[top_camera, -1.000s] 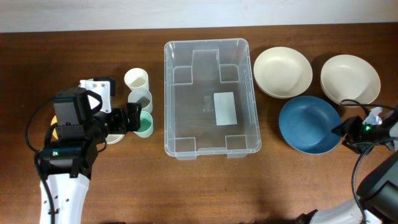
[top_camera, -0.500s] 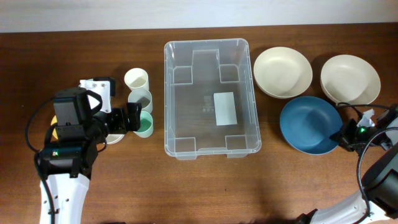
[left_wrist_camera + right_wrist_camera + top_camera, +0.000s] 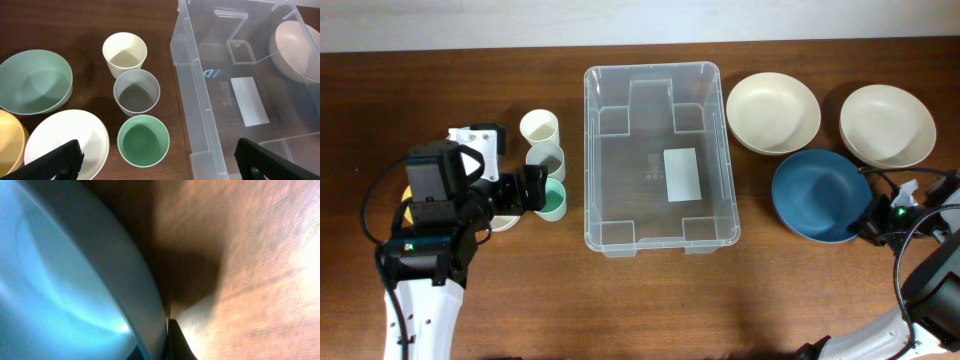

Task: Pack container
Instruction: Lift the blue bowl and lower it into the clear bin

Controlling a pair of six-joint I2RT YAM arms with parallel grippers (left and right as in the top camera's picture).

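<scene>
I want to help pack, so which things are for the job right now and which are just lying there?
In the job now: container; blue bowl; right gripper at its rim.

Lying about, probably for packing later: cream bowls; cream cup; grey cup; green cup; green bowl; white dish; yellow dish.

right pincer (image 3: 876, 221) | closed in on blue bowl (image 3: 820, 195) rim | bowl nudged slightly right
</scene>
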